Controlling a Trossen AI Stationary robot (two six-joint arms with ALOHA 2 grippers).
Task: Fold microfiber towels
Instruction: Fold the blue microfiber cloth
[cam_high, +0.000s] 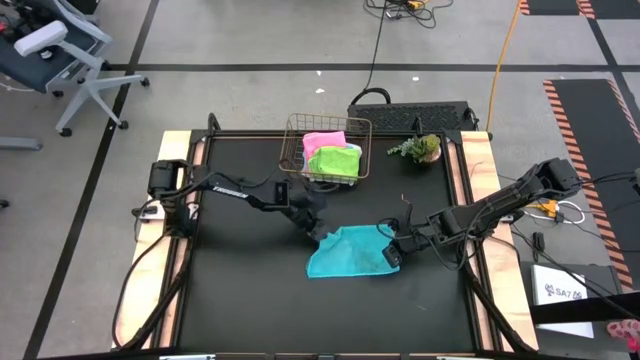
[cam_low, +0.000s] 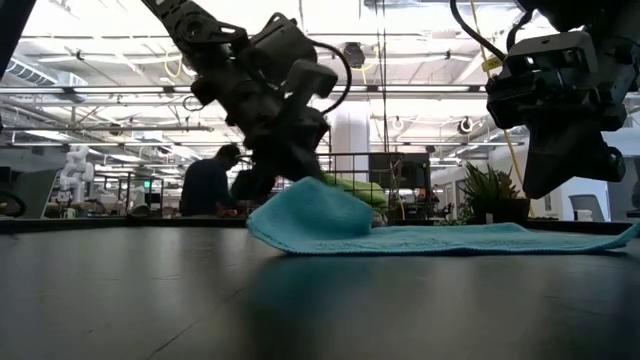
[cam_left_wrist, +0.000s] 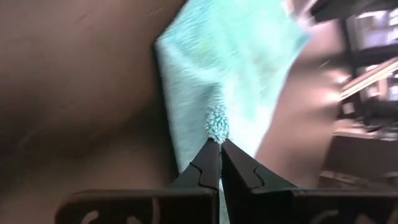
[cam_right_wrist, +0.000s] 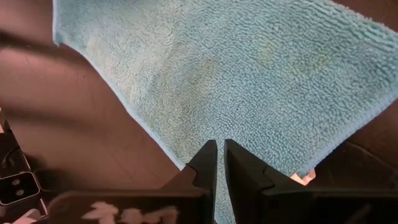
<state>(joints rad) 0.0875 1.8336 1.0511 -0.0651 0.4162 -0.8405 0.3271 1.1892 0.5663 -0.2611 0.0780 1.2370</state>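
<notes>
We're mid-first-fold: left end effector (cam_left_wrist: 219, 148) clamped on cyan towel (cam_high: 348, 250) corner, right end effector (cam_right_wrist: 220, 152) nearly together at its edge; pink towel (cam_high: 322, 142) and green towel (cam_high: 335, 161) wait in the wire basket (cam_high: 364, 150).

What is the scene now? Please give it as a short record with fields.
surface: black table
cloth in work: blue towel, spread on the table, one corner lifted
left gripper: shut on that corner
right gripper: low over the opposite edge of the blue towel, fingers nearly together
basket: wire, holds a pink towel and a green towel
plant: beside the basket
</notes>
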